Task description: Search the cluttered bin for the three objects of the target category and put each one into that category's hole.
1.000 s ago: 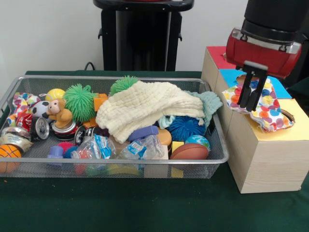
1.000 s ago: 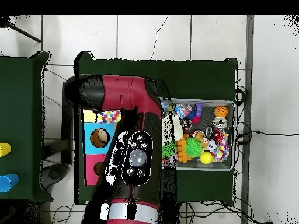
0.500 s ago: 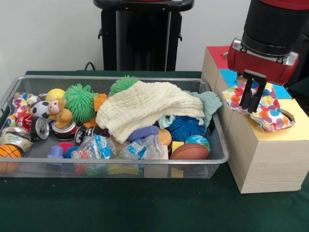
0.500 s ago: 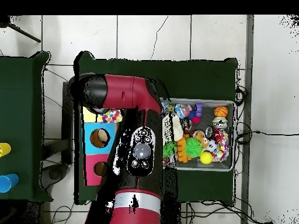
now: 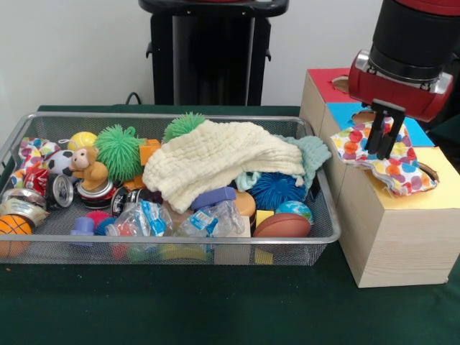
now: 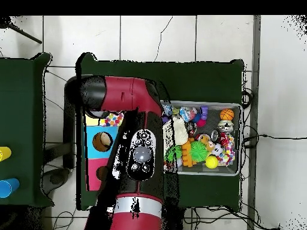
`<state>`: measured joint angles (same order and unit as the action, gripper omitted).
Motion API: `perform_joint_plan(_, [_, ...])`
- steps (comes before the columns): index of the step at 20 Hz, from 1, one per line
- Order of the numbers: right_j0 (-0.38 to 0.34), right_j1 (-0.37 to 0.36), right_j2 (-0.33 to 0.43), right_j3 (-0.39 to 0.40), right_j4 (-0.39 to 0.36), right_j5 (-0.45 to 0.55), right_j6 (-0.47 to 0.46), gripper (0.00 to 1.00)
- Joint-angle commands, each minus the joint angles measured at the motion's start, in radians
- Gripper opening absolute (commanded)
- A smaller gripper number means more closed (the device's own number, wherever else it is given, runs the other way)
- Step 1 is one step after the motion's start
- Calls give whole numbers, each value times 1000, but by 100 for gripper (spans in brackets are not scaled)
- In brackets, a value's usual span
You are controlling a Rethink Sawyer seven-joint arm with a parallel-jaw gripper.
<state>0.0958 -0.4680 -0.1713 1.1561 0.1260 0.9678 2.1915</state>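
Note:
A polka-dot cloth (image 5: 392, 167) lies spread on the yellow-topped box (image 5: 402, 230) and covers most of its hole (image 5: 430, 171). Only a dark edge of the hole shows at the right. My gripper (image 5: 381, 152) hangs just above this cloth, open, with its fingers a narrow gap apart and nothing in them. In the overhead view the cloth (image 6: 111, 120) shows beside the arm, and the gripper is hidden under the arm. A second polka-dot cloth (image 5: 30, 154) lies at the far left end of the bin (image 5: 180, 248). I see no third one.
A cream waffle cloth (image 5: 215, 162) and a mint knitted cloth (image 5: 314, 151) cover the bin's middle, amid spiky balls, cans, a monkey toy (image 5: 88, 167) and small balls. The blue-topped box (image 5: 343, 113) and red-topped box (image 5: 322, 77) stand behind the yellow one.
My gripper has come down a little and shifted slightly right above the yellow box. The polka-dot cloth has stayed lying on the box.

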Motion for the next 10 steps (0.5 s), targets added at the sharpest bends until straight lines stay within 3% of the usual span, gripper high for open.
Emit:
perform_joint_plan(1, [4, 4, 56, 37, 2, 81, 104, 0])
perform_joint_plan(6, [-11, 29, 101, 118, 48, 35, 105, 0])
perform_joint_plan(10, [-12, 49, 112, 121, 55, 41, 99, 0])
